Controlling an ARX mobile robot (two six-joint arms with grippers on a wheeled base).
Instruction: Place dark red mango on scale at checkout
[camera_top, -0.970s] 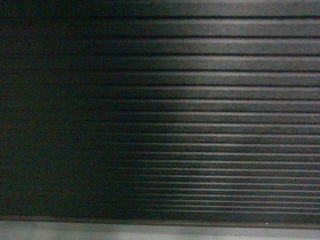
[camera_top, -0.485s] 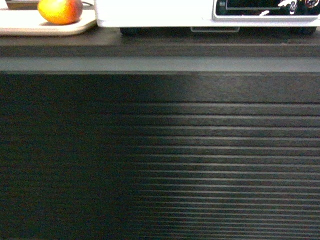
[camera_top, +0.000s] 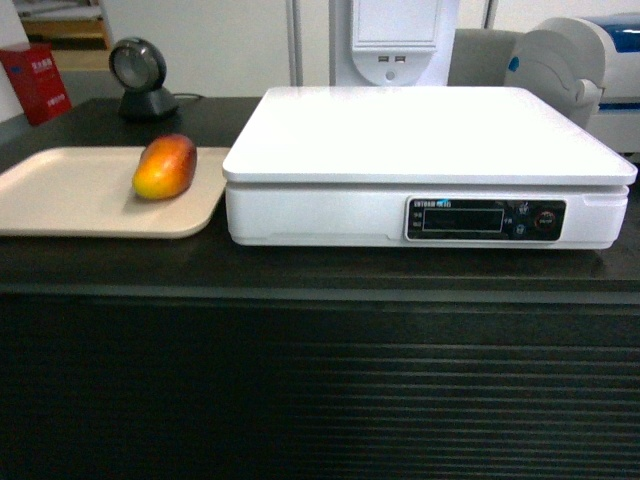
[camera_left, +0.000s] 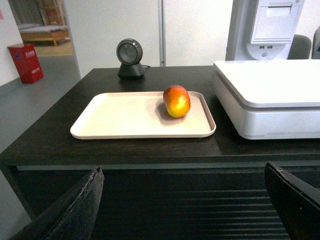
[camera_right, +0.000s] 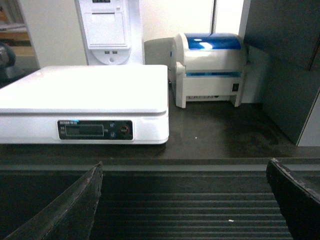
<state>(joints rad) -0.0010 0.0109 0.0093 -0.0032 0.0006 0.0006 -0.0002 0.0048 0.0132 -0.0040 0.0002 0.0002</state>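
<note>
The mango (camera_top: 165, 167) (camera_left: 176, 100), red-orange with a yellow patch, lies on the right part of a beige tray (camera_top: 60, 195) (camera_left: 125, 117). Right of the tray stands the white scale (camera_top: 420, 135) (camera_left: 270, 85) (camera_right: 90, 90), its dark display strip facing me. Both rest on the black checkout (camera_top: 320, 390) with a ribbed front. My left gripper (camera_left: 182, 172) is open, low in front of the counter's ribbed panel, well short of the mango. My right gripper (camera_right: 184, 167) is open too, before the counter right of the scale. Neither gripper shows in the head view.
A round black scanner (camera_top: 140, 75) (camera_left: 130, 57) stands behind the tray. A white and blue printer (camera_right: 210, 67) (camera_top: 580, 60) sits right of the scale. A white terminal (camera_top: 392, 40) rises behind the scale. A red box (camera_top: 38, 80) is at the far left.
The head view has risen from the ribbed front panel up to the counter top, bringing the mango, tray and whole scale into sight.
</note>
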